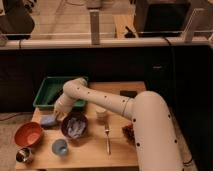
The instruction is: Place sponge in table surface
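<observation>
The blue sponge [48, 120] lies on the wooden table [90, 150] at its left side, just in front of the green tray [49, 92]. My gripper [58, 115] is at the end of the white arm [100, 100], low over the table and right against the sponge's right edge. The arm's wrist hides how the gripper meets the sponge.
A dark bowl with a crumpled cloth [75, 126] sits right of the sponge. An orange bowl [27, 134], a metal cup [23, 155] and a blue cup [60, 147] stand at the front left. A fork [106, 137] and a white cup [101, 113] are mid-table.
</observation>
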